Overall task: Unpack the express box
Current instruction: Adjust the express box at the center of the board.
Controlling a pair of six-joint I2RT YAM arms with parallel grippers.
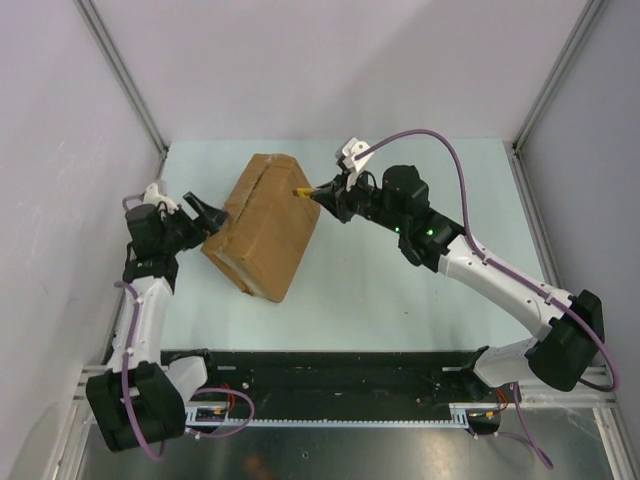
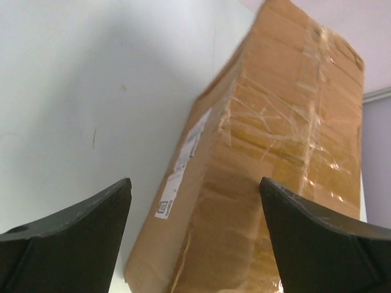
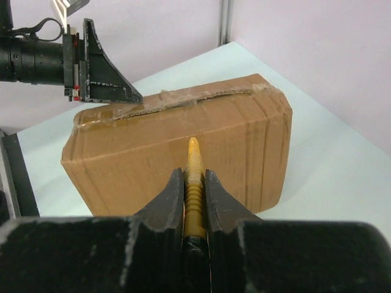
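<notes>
Brown cardboard express box [image 1: 262, 225], taped at its seams, lying askew on a pale green table [image 1: 400, 290] between both arms (overhead view). Left gripper [image 1: 205, 218] spread wide just beside the box's left face, gripping nothing; only its wrist view shows the white shipping label [image 2: 183, 162] on that face. Right gripper [image 3: 194, 177] clenched on a slim yellow utility knife [image 3: 193, 160], tip aimed at the opposite face; this wrist view shows the ragged top seam [image 3: 177, 101].
</notes>
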